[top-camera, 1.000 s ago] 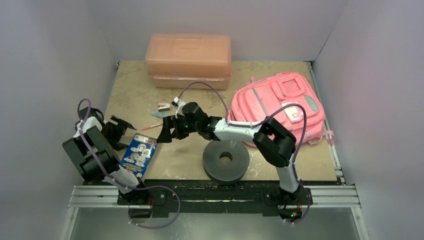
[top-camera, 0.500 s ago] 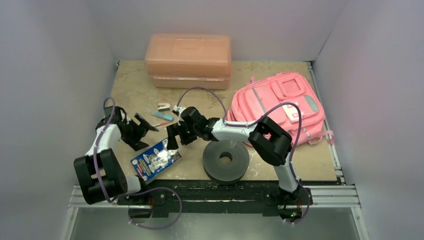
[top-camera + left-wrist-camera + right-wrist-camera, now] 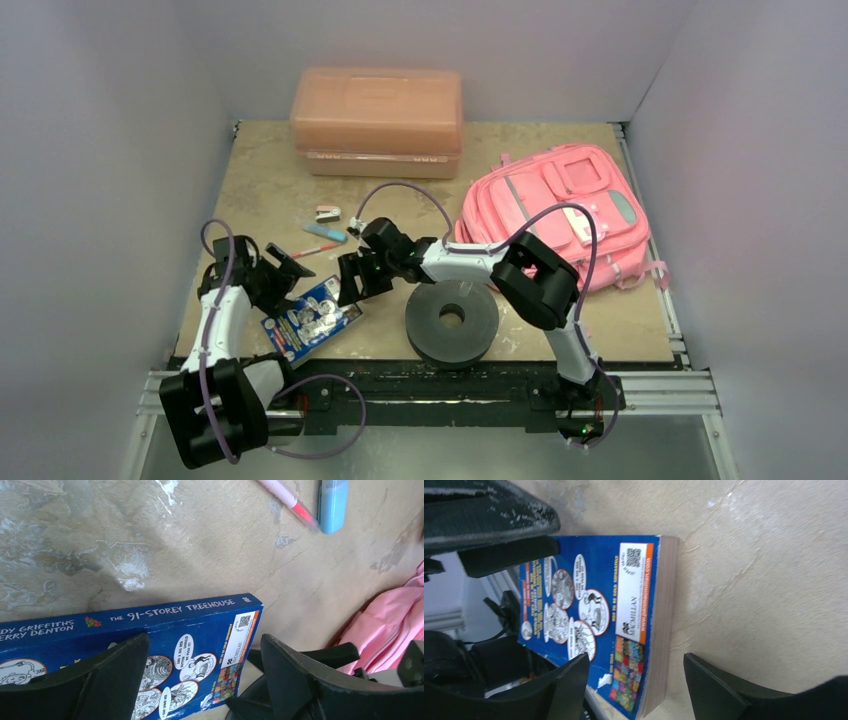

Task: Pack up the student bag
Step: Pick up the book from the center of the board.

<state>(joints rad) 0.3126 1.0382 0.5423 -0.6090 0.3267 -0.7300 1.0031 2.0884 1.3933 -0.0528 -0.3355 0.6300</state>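
Leaning low toward each other, left fingers (image 3: 115, 680) and right fingers (image 3: 569, 685) hang spread, empty, over the book (image 3: 175, 627).

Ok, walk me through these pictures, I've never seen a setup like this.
These are two small robot arms bolted to a table's near edge, each ending in a two-finger gripper. The wide picture looks down from above and behind them. The other two come from wrist cameras, so the black shapes at the bottom are each arm's own fingers. On the beige table lie a soft bright-pink backpack, a rigid salmon-pink plastic box, a thick black ring, a blue paperback book, a blue marker and a red-tipped pen. The left gripper and right gripper stand open at the book; nothing is held.
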